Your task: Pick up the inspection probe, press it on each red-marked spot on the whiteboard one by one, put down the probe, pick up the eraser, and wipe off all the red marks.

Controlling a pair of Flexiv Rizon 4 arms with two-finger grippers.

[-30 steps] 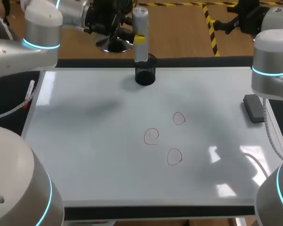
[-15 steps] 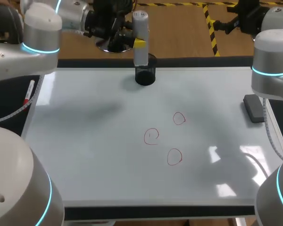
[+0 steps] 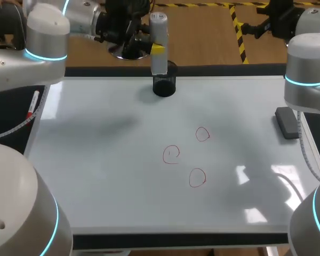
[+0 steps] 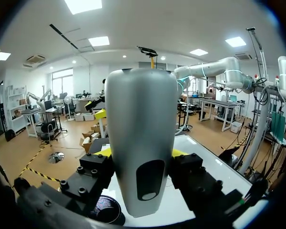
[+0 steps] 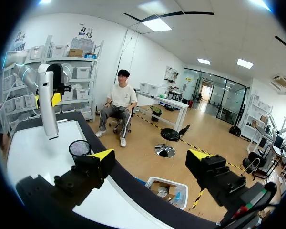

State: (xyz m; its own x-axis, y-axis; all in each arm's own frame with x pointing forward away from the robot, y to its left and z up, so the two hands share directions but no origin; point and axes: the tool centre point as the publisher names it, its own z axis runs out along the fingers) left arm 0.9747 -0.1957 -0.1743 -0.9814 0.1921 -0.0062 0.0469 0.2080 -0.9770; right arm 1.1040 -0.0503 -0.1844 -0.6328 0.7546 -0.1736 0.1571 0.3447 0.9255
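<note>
At the whiteboard's (image 3: 96, 160) twelve o'clock edge the left jaws clamp the upright probe (image 3: 159, 42) above the black cup (image 3: 164, 85), the right jaws gape wide, and the eraser (image 3: 286, 122) lies at three o'clock.

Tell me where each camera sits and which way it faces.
Head view: above, behind, looking down at the whiteboard; left arm, right arm show.
Left wrist view: on that wrist, facing the inspection probe in its shut jaws.
Right wrist view: on that wrist, facing past open jaws beyond the whiteboard.
Shared: all show the inspection probe.
</note>
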